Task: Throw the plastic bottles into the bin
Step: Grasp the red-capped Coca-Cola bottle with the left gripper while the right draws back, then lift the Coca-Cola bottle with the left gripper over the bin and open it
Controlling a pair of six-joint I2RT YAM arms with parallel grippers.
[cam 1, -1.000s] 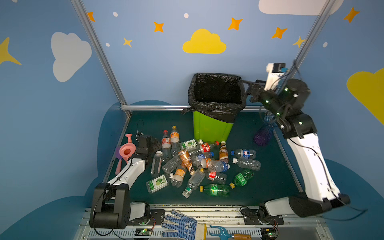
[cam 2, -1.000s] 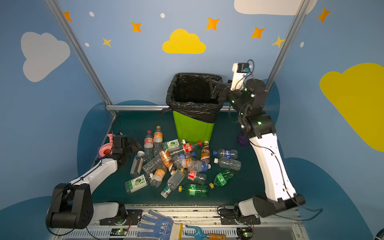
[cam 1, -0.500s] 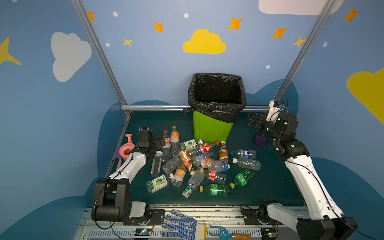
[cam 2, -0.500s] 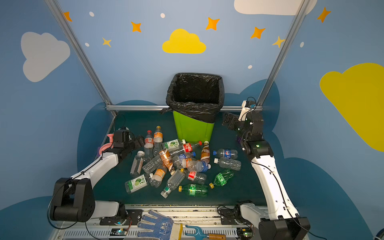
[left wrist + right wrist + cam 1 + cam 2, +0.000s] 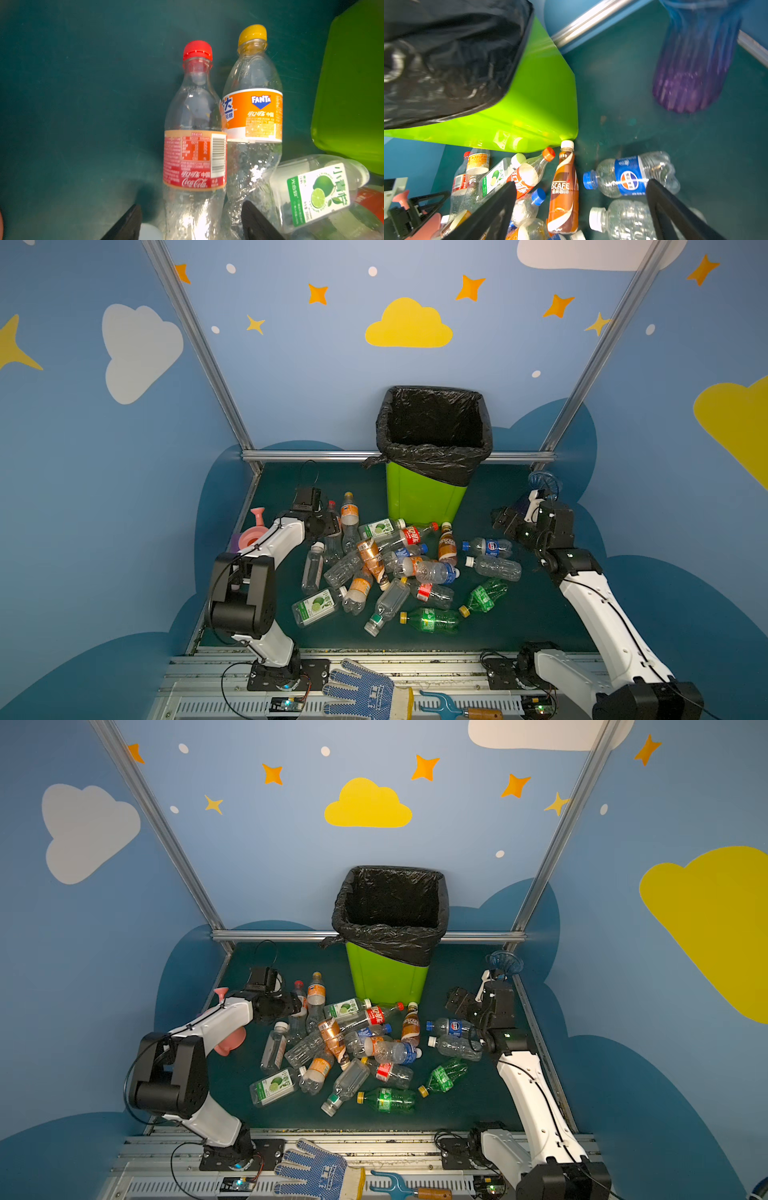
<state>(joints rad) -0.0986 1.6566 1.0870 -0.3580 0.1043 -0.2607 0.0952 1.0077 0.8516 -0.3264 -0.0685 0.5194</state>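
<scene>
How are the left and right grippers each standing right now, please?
Left gripper: open, jaws either side of the Coca-Cola bottle, not gripping yet.
Right gripper: open, holding nothing.

bottles (image 5: 432, 571): about 18 (pile overlaps) | bin (image 5: 419, 497): 1 | vase (image 5: 691, 72): 1 | watering can (image 5: 249, 536): 1 | glove (image 5: 361, 691): 1
</scene>
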